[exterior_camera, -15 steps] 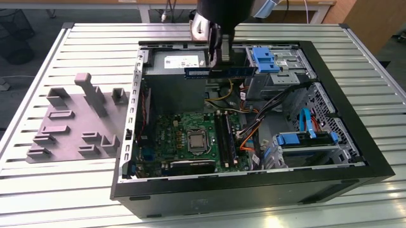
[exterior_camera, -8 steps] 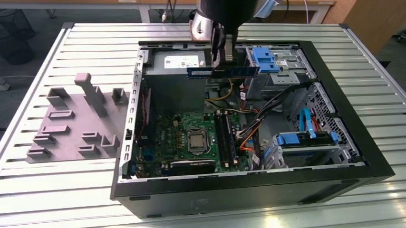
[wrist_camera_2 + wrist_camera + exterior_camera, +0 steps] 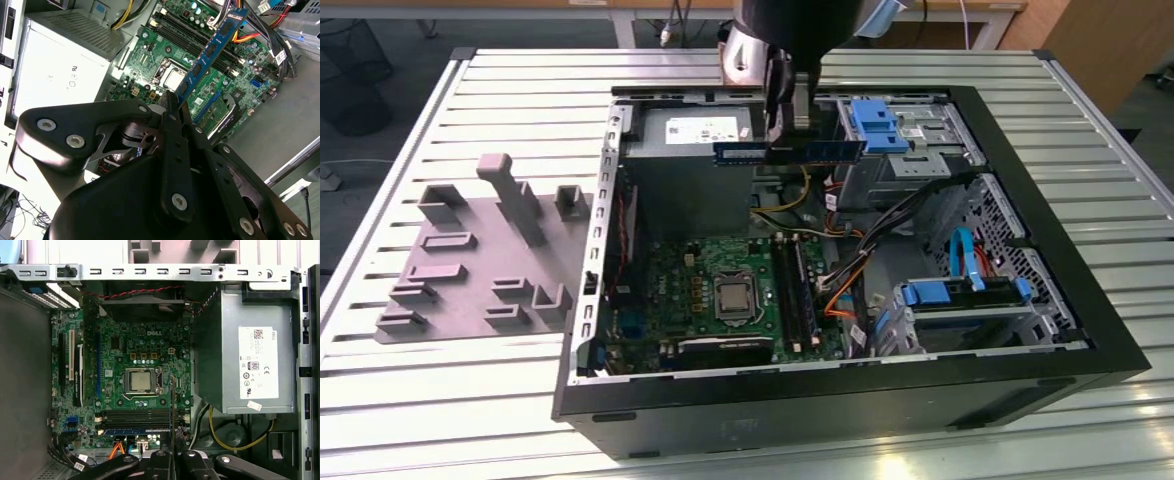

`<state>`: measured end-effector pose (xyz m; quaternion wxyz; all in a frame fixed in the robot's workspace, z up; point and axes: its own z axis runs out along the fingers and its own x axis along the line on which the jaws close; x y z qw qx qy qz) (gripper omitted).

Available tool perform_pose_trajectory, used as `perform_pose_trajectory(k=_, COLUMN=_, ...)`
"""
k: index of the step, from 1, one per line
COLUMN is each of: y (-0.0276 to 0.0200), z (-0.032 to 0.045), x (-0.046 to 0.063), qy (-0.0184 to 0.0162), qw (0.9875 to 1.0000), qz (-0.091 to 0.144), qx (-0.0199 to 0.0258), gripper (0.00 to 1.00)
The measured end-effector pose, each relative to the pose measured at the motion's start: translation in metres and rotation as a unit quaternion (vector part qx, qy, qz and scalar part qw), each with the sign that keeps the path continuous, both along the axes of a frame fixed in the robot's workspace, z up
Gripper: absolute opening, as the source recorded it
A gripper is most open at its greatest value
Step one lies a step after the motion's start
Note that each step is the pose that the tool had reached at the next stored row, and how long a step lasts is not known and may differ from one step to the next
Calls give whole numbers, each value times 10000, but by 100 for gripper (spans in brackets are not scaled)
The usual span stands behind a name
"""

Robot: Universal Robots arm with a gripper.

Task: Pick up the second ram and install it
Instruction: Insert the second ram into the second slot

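The second ram (image 3: 834, 150) hangs level in the air, clamped at its middle by the gripper (image 3: 787, 138), above the open computer case (image 3: 854, 400), whose green motherboard (image 3: 707, 265) and grey power supply (image 3: 687, 175) lie below.

Lab (slatted bench (image 3: 480, 400), open computer case (image 3: 854, 405))

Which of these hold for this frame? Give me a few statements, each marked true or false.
1. The gripper is shut on the second ram. True.
2. The second ram is seated in a slot of the motherboard. False: it is held in the air above the board.
3. The computer case lies open on the slatted table. True.
4. The grey fixture lies at the exterior view's right of the case. False: it lies at the left.
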<state>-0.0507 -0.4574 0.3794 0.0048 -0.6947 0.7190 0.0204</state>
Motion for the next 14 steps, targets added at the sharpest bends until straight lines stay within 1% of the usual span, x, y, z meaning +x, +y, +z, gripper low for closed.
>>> perform_pose_trajectory(k=4, y=0, z=0, x=0, qy=0, qw=10000, qz=-64, qx=0, gripper=14)
perform_pose_trajectory(k=9, y=0, z=0, x=0, qy=0, qw=9996, qz=-270, qx=-4, gripper=14)
perform_pose_trajectory(k=11, y=0, z=-1, x=0, qy=0, qw=9992, qz=-391, qx=-7, gripper=14)
perform_pose_trajectory(k=14, y=0, z=-1, x=0, qy=0, qw=9983, qz=-583, qx=-13, gripper=14)
